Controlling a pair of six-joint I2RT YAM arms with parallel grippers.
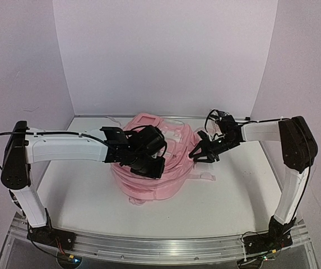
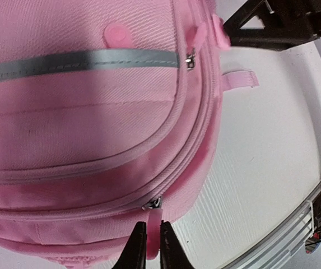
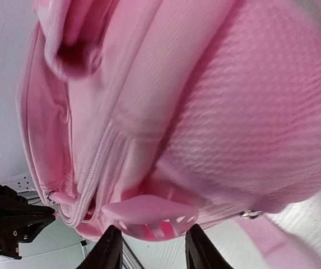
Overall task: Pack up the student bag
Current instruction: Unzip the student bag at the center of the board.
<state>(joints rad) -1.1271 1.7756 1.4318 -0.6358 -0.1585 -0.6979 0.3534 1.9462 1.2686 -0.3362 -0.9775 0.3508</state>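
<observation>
Pink fabric fills both of my wrist views. The student bag (image 1: 177, 165) lies in the middle of the white desk (image 1: 233, 193), between my two arms.

My left jaws reach in over its left side and are closed together. Their fingertips (image 2: 138, 246) pinch the small pink pull tab (image 2: 158, 213) that hangs from a metal zip slider (image 2: 153, 203) on the bag's curved edge. Farther up the fabric, a grey reflective strip (image 2: 82, 59) runs across and ends at a second slider (image 2: 191, 58). Beside that slider a short pink loop (image 2: 240, 79) sticks out over the desk.

My right jaws are at the bag's right side and stand apart. Their fingertips (image 3: 111, 251) flank a flat pink plastic tab (image 3: 149, 216) that juts from the bag just beyond them. I cannot tell whether they touch it.
</observation>
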